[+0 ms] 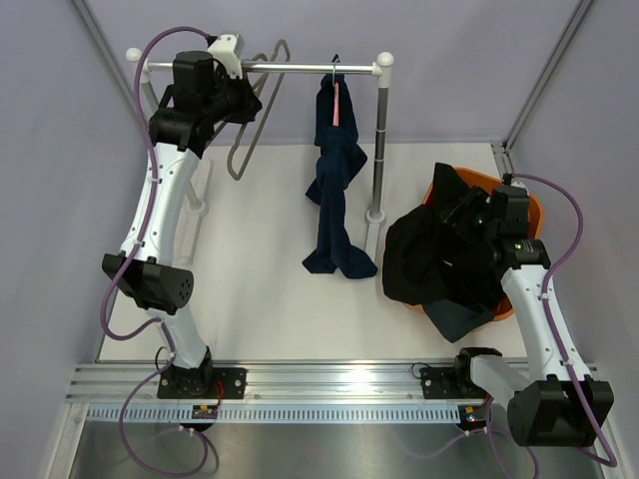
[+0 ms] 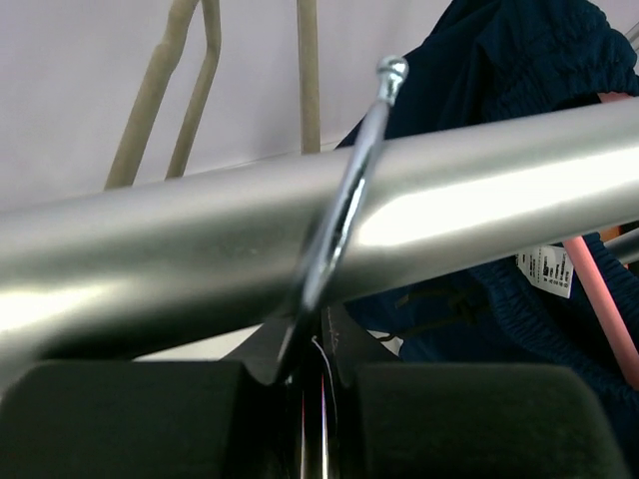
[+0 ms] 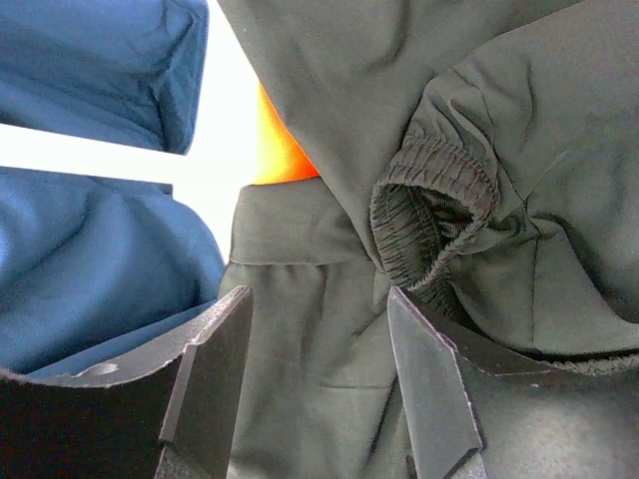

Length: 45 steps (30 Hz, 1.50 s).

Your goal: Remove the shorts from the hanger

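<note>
Shorts: two. Hung shorts point(image 1: 334, 200), dark navy, on one pink hanger point(image 1: 337, 105), on the rail point(image 2: 499, 170) well to the right of the left gripper point(image 2: 300, 389); their legs reach down to the table point(image 1: 260, 289). Black shorts point(image 3: 479, 110) directly under the right gripper point(image 3: 319, 369), elastic waistband bunched just ahead of its right finger. They lie in the one orange basket point(image 1: 534, 215), and cloth spills over its rim on the side towards the left arm. Left gripper: pads closed on a chrome hook point(image 2: 344, 200) that laps over the rail right above them. Empty grey hangers point(image 1: 248, 130) just beyond it, at least two; exact count unclear. Right gripper: jaws apart, black cloth showing in the gap, nothing pinched. Open room: bare table left of the hung legs.
</note>
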Each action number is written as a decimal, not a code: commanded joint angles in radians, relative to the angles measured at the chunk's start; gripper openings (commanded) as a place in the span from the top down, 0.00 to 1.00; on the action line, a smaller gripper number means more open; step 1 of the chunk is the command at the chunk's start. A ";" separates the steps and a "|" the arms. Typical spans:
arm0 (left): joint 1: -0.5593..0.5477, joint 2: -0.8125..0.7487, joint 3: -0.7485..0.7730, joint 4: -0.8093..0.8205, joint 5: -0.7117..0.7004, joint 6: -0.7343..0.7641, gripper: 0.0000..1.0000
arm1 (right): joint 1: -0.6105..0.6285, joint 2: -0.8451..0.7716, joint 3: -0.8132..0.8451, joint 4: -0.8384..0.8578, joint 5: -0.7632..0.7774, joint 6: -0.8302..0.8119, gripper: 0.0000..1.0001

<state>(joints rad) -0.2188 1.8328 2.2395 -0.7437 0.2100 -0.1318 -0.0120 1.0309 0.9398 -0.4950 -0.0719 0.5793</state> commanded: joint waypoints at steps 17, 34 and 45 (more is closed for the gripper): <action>0.004 -0.190 -0.084 0.061 -0.020 0.012 0.65 | 0.006 -0.015 0.016 0.015 -0.019 -0.016 0.35; -0.146 -0.461 -0.192 0.182 -0.205 0.028 0.63 | 0.007 -0.025 0.008 0.015 -0.011 -0.016 0.34; -0.408 -0.320 -0.141 0.242 -0.307 0.023 0.57 | 0.007 -0.032 0.017 -0.005 0.004 -0.030 0.34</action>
<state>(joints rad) -0.5941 1.4471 2.0739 -0.5587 -0.0471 -0.1135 -0.0120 1.0214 0.9398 -0.4995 -0.0715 0.5751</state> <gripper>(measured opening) 0.427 0.655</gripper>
